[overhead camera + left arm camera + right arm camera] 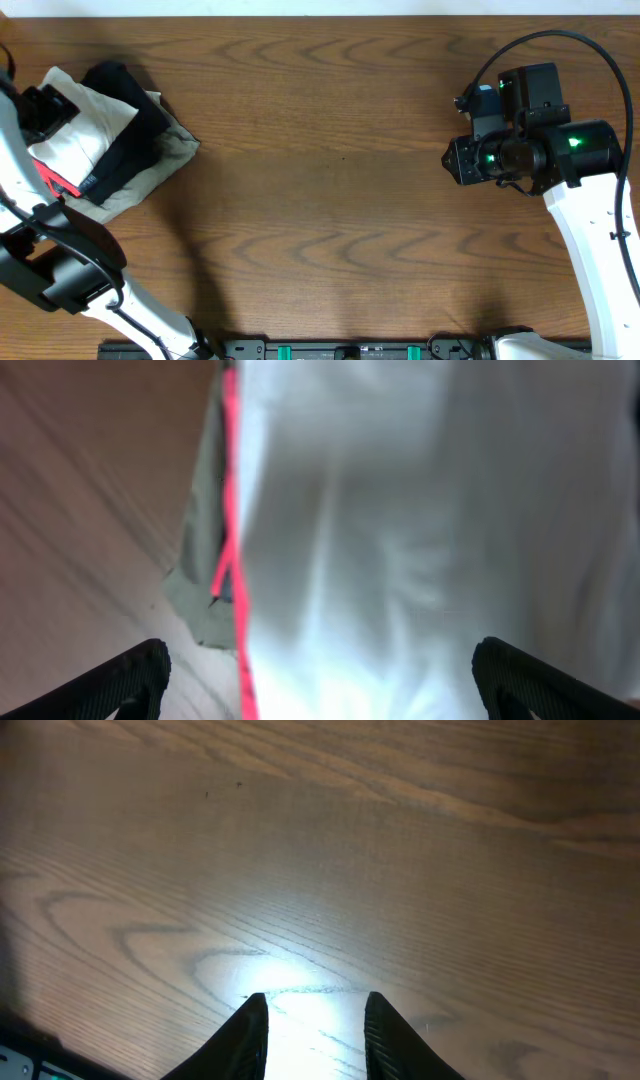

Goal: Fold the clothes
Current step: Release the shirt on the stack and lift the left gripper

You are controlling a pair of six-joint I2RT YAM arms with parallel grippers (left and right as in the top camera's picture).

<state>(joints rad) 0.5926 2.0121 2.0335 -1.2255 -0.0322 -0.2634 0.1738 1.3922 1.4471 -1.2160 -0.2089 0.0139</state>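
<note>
White T-shirt (80,125) folded atop black garment (130,115) and tan garment (160,165). Left end effector (320,665) spread wide just above it; right end effector (315,1030) slightly parted, empty, over table (340,200).

Evenly and fairly brightly lit from above in the overhead view; sharp except for the motion-blurred left arm, with crisp grain across the worktop (330,200). Soft, faint shadow on the wood beside the left arm (60,270). Small green lights (575,142) glowing on the right arm (590,230). Blown-out pale strip (320,6) along the top edge.

Badly out of focus at the left wrist: white shirt (420,540) too near the lens, washed to a bluish glare low in the middle, red band (232,540) smeared, left claw (320,670) only dark soft shapes in the bottom corners.

Sharper at the right wrist, yet with a hot white glare on the wood right at the right claw (315,1020), black in silhouette; dimmer toward the left edge.
</note>
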